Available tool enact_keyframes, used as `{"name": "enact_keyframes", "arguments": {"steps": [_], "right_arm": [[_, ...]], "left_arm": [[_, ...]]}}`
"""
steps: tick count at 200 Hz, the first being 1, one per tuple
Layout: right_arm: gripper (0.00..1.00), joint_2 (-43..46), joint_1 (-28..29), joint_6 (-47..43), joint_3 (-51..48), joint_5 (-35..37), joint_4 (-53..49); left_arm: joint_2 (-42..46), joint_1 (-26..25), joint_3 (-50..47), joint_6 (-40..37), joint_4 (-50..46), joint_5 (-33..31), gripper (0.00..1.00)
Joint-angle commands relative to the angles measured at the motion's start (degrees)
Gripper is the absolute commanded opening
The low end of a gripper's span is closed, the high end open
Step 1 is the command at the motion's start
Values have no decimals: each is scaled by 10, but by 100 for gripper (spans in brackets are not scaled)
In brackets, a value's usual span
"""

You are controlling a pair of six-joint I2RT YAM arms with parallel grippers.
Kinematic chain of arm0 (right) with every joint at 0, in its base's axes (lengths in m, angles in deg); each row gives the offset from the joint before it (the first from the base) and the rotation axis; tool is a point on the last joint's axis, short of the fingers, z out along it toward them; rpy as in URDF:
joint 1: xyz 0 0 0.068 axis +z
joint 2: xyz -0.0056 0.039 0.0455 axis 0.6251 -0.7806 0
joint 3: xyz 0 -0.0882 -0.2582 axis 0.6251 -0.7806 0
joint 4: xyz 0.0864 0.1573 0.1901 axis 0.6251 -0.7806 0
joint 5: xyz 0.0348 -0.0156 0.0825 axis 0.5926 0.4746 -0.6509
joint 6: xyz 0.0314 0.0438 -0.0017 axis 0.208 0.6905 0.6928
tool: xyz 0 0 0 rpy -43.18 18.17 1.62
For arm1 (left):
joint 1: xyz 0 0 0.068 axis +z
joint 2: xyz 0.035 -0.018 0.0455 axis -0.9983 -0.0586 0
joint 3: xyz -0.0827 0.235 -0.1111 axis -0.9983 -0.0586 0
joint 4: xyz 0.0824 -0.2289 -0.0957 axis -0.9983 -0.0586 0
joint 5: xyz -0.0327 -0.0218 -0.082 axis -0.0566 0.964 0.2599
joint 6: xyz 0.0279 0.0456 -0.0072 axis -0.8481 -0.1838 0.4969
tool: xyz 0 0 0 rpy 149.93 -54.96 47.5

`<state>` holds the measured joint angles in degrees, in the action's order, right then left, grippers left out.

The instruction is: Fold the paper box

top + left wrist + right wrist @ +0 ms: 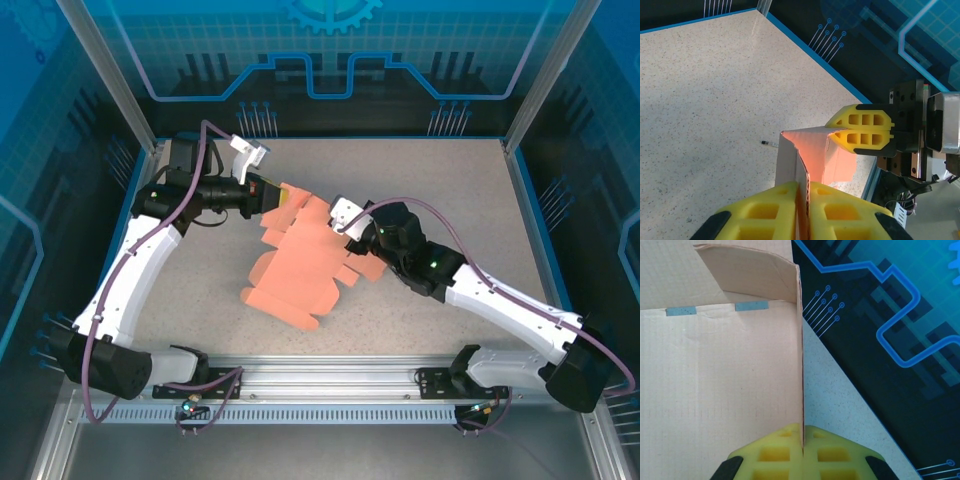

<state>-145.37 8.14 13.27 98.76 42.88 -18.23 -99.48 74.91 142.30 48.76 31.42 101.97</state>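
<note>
We had the left gripper (803, 192) and right gripper (803, 432) each pinching the paper box (300, 270) above the bench's (450, 190) middle, raising a wall that probably needed creasing next.

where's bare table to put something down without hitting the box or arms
Widest: the far-right corner of the table, beyond the right arm. Also bare: the near-left patch between the left arm and the paper box. Crowded: the centre, where left tool and right tool pinch the box.

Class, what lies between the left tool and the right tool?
The paper box stretches from left tool to right tool, seen in left wrist view.
</note>
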Motion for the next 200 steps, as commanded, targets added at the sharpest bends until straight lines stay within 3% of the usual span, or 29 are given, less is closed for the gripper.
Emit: {"name": "enact_keyframes", "arguments": {"steps": [1, 29, 57, 79, 112, 133, 158, 200], "right_arm": [[4, 0, -30, 48, 32, -46, -63], [4, -9, -75, 111, 55, -150, -133], [3, -37, -119, 164, 74, -248, -194], [3, -61, -144, 195, 81, -302, -215], [3, -101, -190, 255, 96, -395, -221], [3, -140, -217, 282, 118, -411, -237], [2, -186, -237, 299, 136, -420, -246], [2, -257, -248, 289, 179, -395, -273]], "left_arm": [[3, 5, 10, -5, 8, 17, 20], [12, 5, 4, -18, 13, -19, 33], [26, 6, -2, -8, 35, -96, 45], [39, 6, -3, 38, 52, -161, 54], [73, 6, -54, 147, 124, -174, 55], [108, -11, -138, 199, 204, -190, 54], [130, -83, -231, 199, 257, -261, 54], [76, -160, -331, 239, 332, -321, 55]]}}
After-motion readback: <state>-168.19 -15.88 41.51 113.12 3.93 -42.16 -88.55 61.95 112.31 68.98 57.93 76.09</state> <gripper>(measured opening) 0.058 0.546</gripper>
